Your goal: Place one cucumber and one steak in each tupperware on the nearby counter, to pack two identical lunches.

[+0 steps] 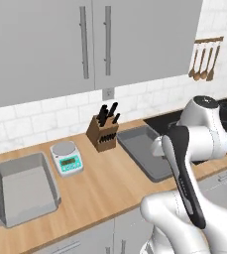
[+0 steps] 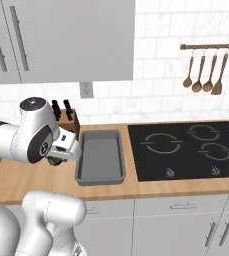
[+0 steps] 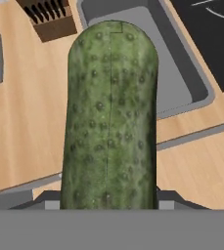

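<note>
Filling the middle of the hand view, a bumpy dark green cucumber (image 3: 111, 117) is being pinched between the gripper (image 3: 108, 202) fingers, which are closed against its sides at the bottom of that view. The cucumber is pointing away from the hand, its rounded tip lying over the near wall of a grey rectangular plastic tupperware box (image 3: 182, 73). In the right base view, a small green patch of the cucumber (image 2: 54, 160) is being shown under the white hand, just left of that same box (image 2: 102, 155).

A second grey rectangular tupperware box (image 1: 23, 191) is being seen at the left end of the light wooden butcher-block counter (image 1: 105, 183) in the left base view, well apart from the first box (image 1: 144, 146). Between the two boxes, a small white kitchen scale with a green display (image 1: 67, 158) and a brown wooden knife block with black handles (image 1: 103, 133) are standing. Both boxes are being shown with bare grey floors. A black glass cooktop (image 2: 191, 150) is set into the counter to the right of the nearer box, and wooden utensils on a wall rail (image 2: 206, 70) are hanging above it.
</note>
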Robot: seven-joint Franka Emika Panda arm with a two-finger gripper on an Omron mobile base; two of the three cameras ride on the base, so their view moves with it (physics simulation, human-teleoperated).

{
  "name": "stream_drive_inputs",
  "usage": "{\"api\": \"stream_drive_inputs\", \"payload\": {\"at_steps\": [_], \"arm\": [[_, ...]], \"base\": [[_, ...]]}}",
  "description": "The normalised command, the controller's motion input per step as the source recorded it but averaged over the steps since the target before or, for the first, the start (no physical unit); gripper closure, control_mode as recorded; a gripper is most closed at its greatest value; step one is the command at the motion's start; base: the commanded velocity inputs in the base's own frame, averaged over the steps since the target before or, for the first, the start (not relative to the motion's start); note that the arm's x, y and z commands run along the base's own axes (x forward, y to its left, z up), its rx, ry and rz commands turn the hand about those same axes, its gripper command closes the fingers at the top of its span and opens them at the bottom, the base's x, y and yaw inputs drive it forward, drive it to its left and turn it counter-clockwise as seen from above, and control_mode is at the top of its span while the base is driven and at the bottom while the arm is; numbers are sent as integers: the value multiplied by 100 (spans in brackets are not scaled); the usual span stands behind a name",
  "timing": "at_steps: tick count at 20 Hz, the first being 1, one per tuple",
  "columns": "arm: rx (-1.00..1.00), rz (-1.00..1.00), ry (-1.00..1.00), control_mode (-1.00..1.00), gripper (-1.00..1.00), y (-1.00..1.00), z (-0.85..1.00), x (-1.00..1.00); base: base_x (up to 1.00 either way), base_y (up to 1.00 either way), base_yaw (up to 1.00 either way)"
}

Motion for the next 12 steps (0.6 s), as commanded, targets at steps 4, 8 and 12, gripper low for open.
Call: {"api": "stream_drive_inputs", "payload": {"at_steps": [4,8,12], "arm": [[2,14,9,-100,100,-19,-29,74],[0,9,17,-100,100,-7,-63,100],[0,6,18,-100,100,-18,-77,100]], "base": [[24,-7,6],[0,0,0],[0,0,0]]}}
